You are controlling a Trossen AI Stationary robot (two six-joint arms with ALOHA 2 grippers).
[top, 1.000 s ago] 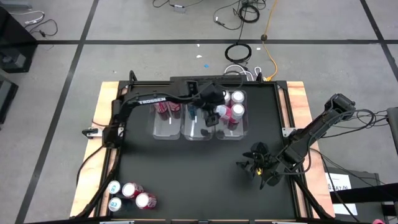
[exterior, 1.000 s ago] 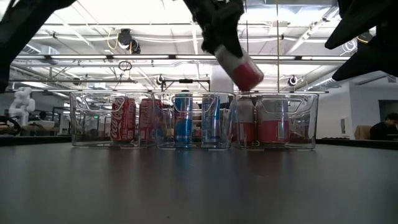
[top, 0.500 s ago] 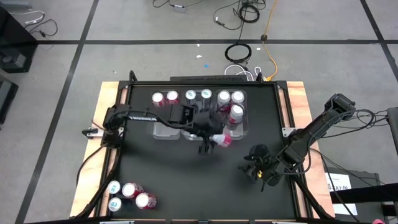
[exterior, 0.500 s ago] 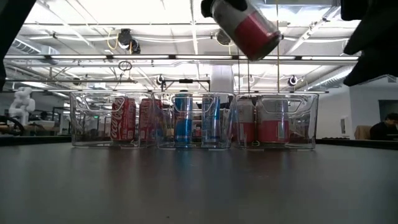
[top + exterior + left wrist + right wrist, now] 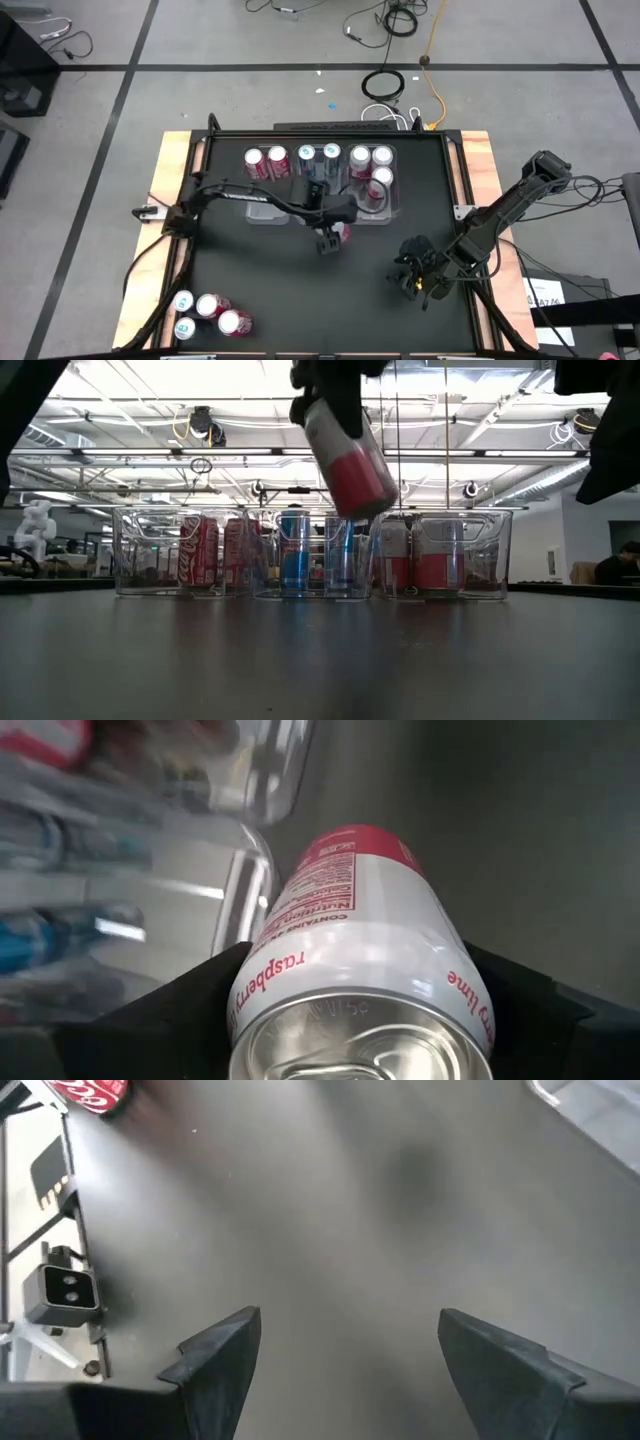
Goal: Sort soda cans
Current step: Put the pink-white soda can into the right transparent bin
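Observation:
My left gripper [image 5: 328,238] hangs over the table just in front of the three clear bins [image 5: 268,205] and is shut on a white and pink soda can [image 5: 345,930], which shows tilted in the low view [image 5: 348,465]. The left bin holds red cans [image 5: 265,158], the middle bin blue cans [image 5: 318,153], and the right bin pink and white cans [image 5: 372,160], all standing upright. Several more cans [image 5: 208,312] stand at the table's near left corner. My right gripper [image 5: 415,275] is open over the bare table at the near right [image 5: 345,1350]. My left gripper pinches the can between its two fingers [image 5: 195,1000] on the white upper body just below the silver top [image 5: 300,970]. The fingers come from above. The can is lifted clear and hangs tilted, its pink bottom end [image 5: 362,490] lowest.
The black table top [image 5: 260,280] lies open between the bins and the near edge. A wooden border [image 5: 165,170] frames the table. Cables [image 5: 385,85] lie on the floor beyond the far edge.
My left gripper has carried the can from above the right bin toward the table's near edge, rising first, then dropping lower and a little to the left in front of the bins. The can stayed tilted in its hold. My right gripper has drifted slightly toward the near edge.

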